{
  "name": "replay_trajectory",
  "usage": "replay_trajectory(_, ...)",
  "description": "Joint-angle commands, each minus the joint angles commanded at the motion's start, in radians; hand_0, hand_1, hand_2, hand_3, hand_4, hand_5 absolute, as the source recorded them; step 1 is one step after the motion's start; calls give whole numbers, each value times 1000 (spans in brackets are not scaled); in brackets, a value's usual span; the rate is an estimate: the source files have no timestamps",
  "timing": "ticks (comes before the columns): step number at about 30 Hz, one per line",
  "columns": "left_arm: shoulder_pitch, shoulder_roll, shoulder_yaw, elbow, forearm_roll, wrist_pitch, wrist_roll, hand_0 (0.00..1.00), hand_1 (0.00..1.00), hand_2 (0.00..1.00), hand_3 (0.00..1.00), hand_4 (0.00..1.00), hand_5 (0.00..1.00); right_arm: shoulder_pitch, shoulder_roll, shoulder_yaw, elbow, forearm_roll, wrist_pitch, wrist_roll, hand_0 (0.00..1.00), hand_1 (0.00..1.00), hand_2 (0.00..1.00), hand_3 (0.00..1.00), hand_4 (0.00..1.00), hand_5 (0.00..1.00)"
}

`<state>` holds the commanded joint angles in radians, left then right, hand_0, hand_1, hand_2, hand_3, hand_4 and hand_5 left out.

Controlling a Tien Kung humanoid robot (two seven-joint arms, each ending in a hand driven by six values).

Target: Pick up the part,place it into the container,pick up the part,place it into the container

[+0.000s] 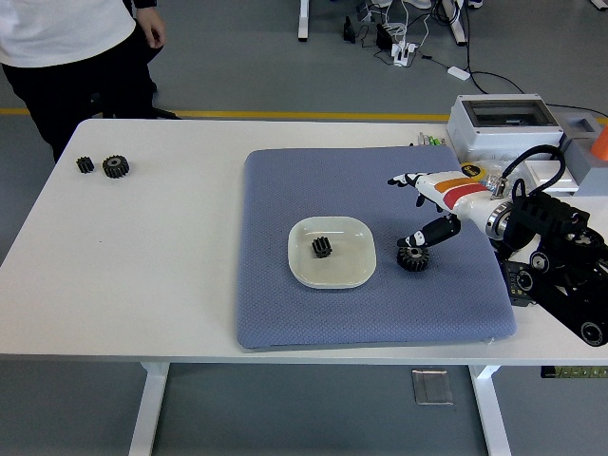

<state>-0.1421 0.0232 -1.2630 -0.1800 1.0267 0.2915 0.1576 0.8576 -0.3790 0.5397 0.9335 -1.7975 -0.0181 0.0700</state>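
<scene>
A small black gear point(322, 247) lies in the white dish point(332, 274) on the blue mat point(275, 294). A second, larger black gear point(411, 257) lies on the mat just right of the dish. My right hand point(426, 204) is open and empty, fingers spread, above and right of that gear, its thumb close over it. My left arm is out of view.
Two more black gears point(106, 166) lie at the table's far left. A person in a white shirt point(66, 28) stands at the far left corner. A grey box point(503, 125), cables and small parts crowd the right back of the table.
</scene>
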Motion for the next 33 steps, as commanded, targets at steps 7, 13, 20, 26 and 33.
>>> replay_trajectory(7, 2, -3, 10, 0, -9, -2, 1, 604, 573, 649, 558, 652, 572, -21, -27, -16, -18, 2, 32, -9, 484, 620, 829, 859, 998, 338)
replay_trajectory(13, 3, -5, 16, 0, -19, -2, -1, 605, 582, 653, 557, 651, 571, -36, -5, -23, -42, 18, 22, -3, 505, 615, 829, 845, 998, 338)
replay_trajectory(20, 6, -7, 22, 0, -24, -3, -1, 614, 584, 654, 557, 651, 572, -23, 45, -64, -86, 52, 15, -6, 503, 600, 812, 845, 998, 341)
replay_trajectory(26, 8, -6, 26, 0, -23, -5, 1, 615, 581, 654, 558, 651, 573, -18, 69, -98, -102, 67, -2, -6, 474, 591, 784, 830, 998, 343)
replay_trajectory(33, 11, -5, 28, 0, -22, -6, 3, 616, 582, 654, 558, 651, 572, -25, 72, -120, -101, 72, -57, 8, 350, 486, 631, 532, 861, 300)
